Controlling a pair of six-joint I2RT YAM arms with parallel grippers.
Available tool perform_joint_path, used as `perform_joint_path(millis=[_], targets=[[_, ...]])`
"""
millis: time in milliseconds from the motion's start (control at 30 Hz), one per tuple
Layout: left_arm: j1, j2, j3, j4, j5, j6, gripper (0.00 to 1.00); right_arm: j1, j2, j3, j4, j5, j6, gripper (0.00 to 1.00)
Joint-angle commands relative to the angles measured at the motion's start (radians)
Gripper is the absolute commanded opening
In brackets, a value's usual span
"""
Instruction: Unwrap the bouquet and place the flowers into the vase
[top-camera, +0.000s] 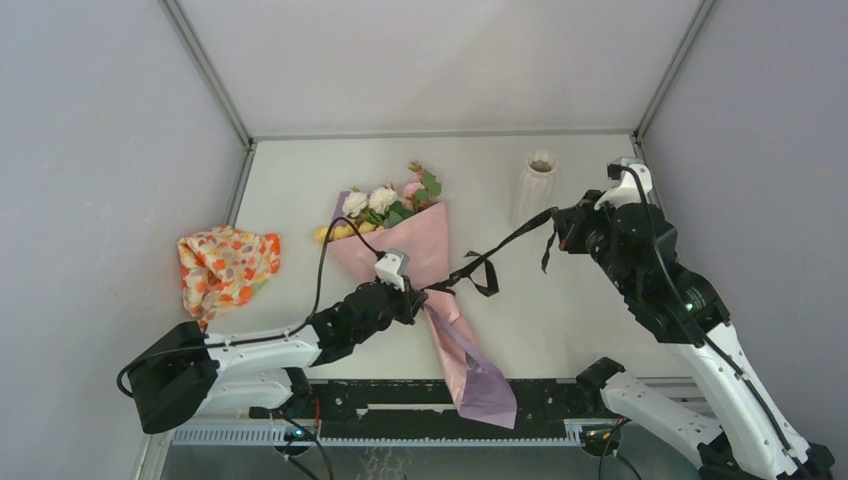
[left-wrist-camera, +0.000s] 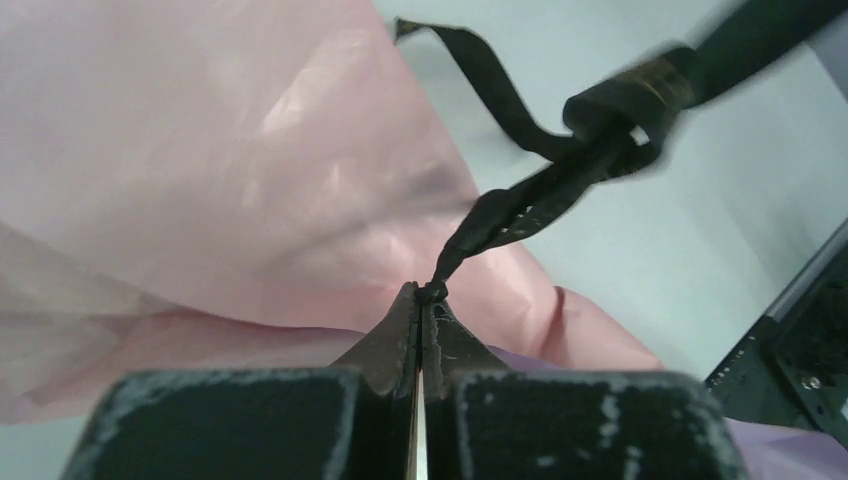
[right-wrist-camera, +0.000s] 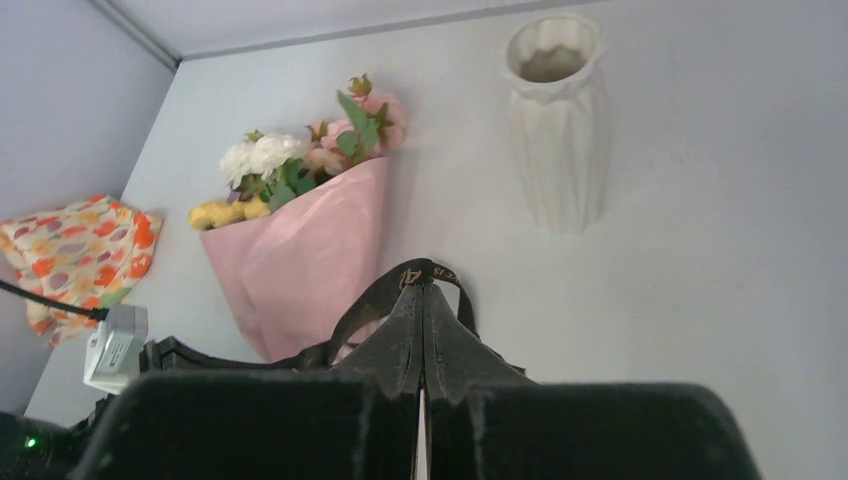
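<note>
Black ribbon (top-camera: 500, 245) runs taut between left hand (top-camera: 418, 293), clenched on it at the bouquet (top-camera: 405, 250) lying on the surface (top-camera: 300, 180), and right hand (top-camera: 558, 215), clenched on its end. A jammed knot could drag the bouquet against the vase (top-camera: 538, 185).

Orange floral-patterned cloth (top-camera: 228, 268) crumpled at left edge of white table (top-camera: 570, 320), beside grey wall (top-camera: 100, 150).

Soft even light, faint shadows; ribbon (left-wrist-camera: 640, 88) blurred in left wrist view, perhaps from motion.
</note>
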Motion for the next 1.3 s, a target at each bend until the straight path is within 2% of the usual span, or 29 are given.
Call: perform_joint_path(millis=[0,200,267,367,500,600,700,833,933,1067,1267], targets=[[0.013,-0.057,-0.025,-0.006,-0.052,-0.018,0.0,-0.051,-0.032,0.004,-0.013,0.017,-0.018,0.0],[0.026,-0.099,-0.035,-0.031,-0.066,-0.018,0.0,-0.125,-0.031,0.004,-0.05,0.012,-0.005,0.0],[0.026,-0.112,-0.034,-0.043,-0.072,-0.017,0.0,-0.149,-0.021,0.004,-0.07,0.031,0.009,0.06],[0.027,-0.138,-0.034,-0.062,-0.079,-0.018,0.0,-0.193,-0.017,-0.002,-0.084,0.023,0.031,0.22],[0.027,-0.19,-0.017,-0.1,-0.081,-0.017,0.0,-0.228,-0.038,-0.024,-0.059,-0.059,0.049,0.51],[0.026,-0.22,0.005,-0.128,-0.08,-0.01,0.0,-0.227,-0.048,-0.057,-0.015,-0.164,0.064,0.59],[0.027,-0.234,0.031,-0.154,-0.082,-0.006,0.0,-0.206,-0.04,-0.115,0.044,-0.316,0.086,0.6],[0.027,-0.244,0.074,-0.186,-0.089,-0.002,0.0,-0.087,0.0,-0.196,0.125,-0.353,0.092,0.6],[0.027,-0.249,0.114,-0.23,-0.112,-0.003,0.0,0.109,0.046,-0.23,0.164,-0.249,0.091,0.6],[0.027,-0.257,0.159,-0.27,-0.132,0.004,0.0,0.294,0.151,-0.251,0.218,-0.159,0.106,0.6],[0.027,-0.284,0.198,-0.295,-0.126,-0.001,0.0,0.426,0.363,-0.253,0.31,-0.078,0.104,0.6]])
